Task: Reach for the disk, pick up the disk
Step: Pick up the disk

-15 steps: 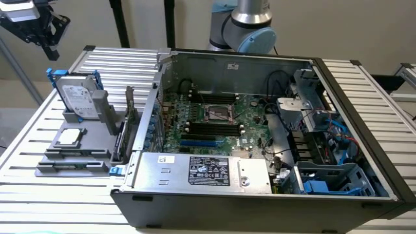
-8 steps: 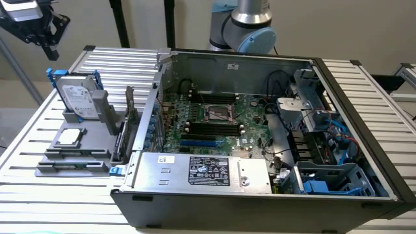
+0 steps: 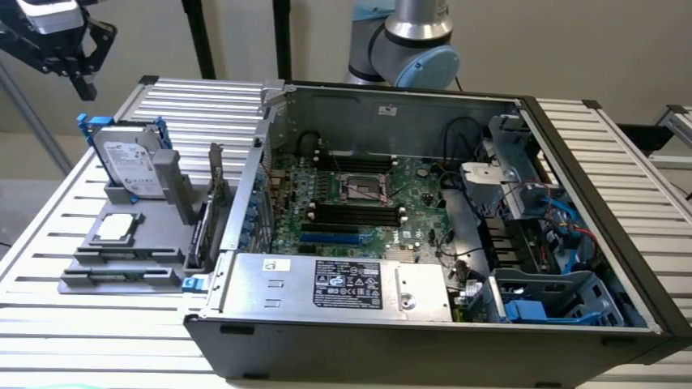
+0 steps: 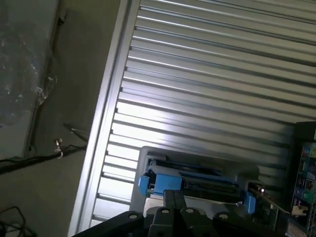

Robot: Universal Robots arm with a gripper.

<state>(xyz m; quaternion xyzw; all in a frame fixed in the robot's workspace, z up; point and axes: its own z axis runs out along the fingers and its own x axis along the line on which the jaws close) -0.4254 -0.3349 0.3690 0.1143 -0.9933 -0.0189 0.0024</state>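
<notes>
Blue-framed hard drive (image 3: 128, 162) stands ungrasped, 5 o'clock from the gripper (image 3: 83, 87) in the exterior view; jaws pressed together, empty, reach unfinished.

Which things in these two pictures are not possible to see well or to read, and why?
Exterior view: print on the disk label is too small to read.
Exterior view: the grey stand hides the disk's lower part.
Exterior view: the top edge cuts off the end effector.
Wrist view: the end effector covers part of the disk.
</notes>
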